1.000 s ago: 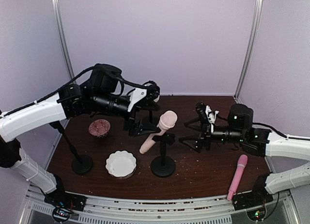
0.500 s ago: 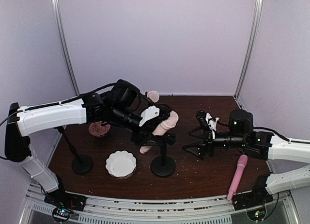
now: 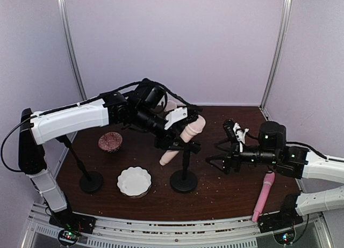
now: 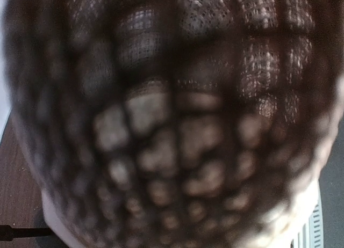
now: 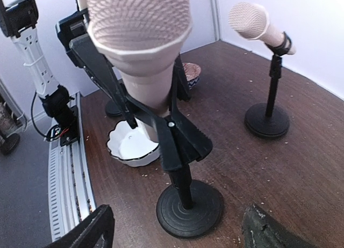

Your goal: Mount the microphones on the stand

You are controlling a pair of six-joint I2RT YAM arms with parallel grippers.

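Note:
A cream microphone (image 3: 192, 128) sits tilted in the clip of the middle stand (image 3: 184, 182), head up to the right. My left gripper (image 3: 177, 138) is pressed in around it. That microphone's mesh head (image 4: 172, 114) fills the left wrist view, hiding the fingers. From the right wrist I see the microphone (image 5: 140, 38) in the black clip (image 5: 180, 138); dark bars hug its neck, and I cannot tell fingers from clip. Another cream microphone (image 5: 252, 22) rests on the far stand (image 5: 267, 119). The pink microphone (image 3: 263, 197) lies on the table. My right gripper (image 3: 221, 161) is open and empty, facing the middle stand's base (image 5: 189, 209).
A white scalloped bowl (image 3: 134, 182) sits left of the middle stand, with a brown patterned bowl (image 3: 110, 141) behind it. A bare stand (image 3: 91, 181) is at the left. Metal rails (image 3: 161, 232) run along the table's near edge. Crumbs dot the wood.
My left arm has swung right over the middle stand and closed in on the cream microphone. Microphone and stand have shifted slightly right. My right gripper has drifted a little right, still open.

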